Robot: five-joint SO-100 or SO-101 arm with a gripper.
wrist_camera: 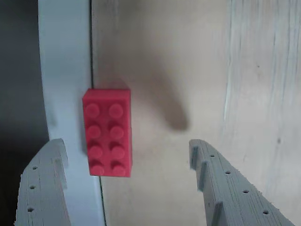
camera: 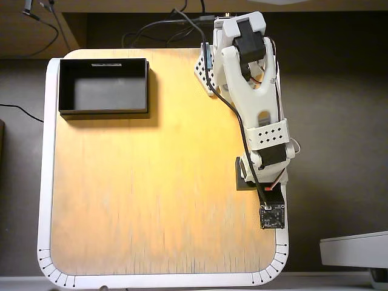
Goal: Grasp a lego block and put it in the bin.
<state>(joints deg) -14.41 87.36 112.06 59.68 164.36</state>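
Black bin: over on the left of the overhead view, the shallow rectangular black bin (camera: 103, 86) with thin walls and a dark grey floor sits at about 10 o'clock on the table, a small white label on its far rim, nothing inside it.

Table: a pale wooden table (camera: 145, 194) with a white rounded border, tick marks at both near corners in the overhead view; the wrist view shows the same white border as an upright strip on the left.

Red brick: in the wrist view the small bright red rectangular plastic lego block (wrist_camera: 107, 132), two by four studs facing up, lies with its long side running 12 to 6 o'clock, straddling the seam between white border and wood. It is flat on the table. In the overhead view it cannot be made out under the arm.

Tool: and here the grey 3D-printed two-finger tool (wrist_camera: 127, 155) is part open, both fingers coming up from the bottom edge of the wrist view, one at 7 o'clock, one at 5 o'clock. It is released, gripping nothing; the brick sits between the fingers, nearer the left one, apart from both.

Arm: the white jointed robot arm (camera: 254, 103) reaches from 12 o'clock at the table's far edge toward 4 o'clock, ending over the right border, well apart from the bin.
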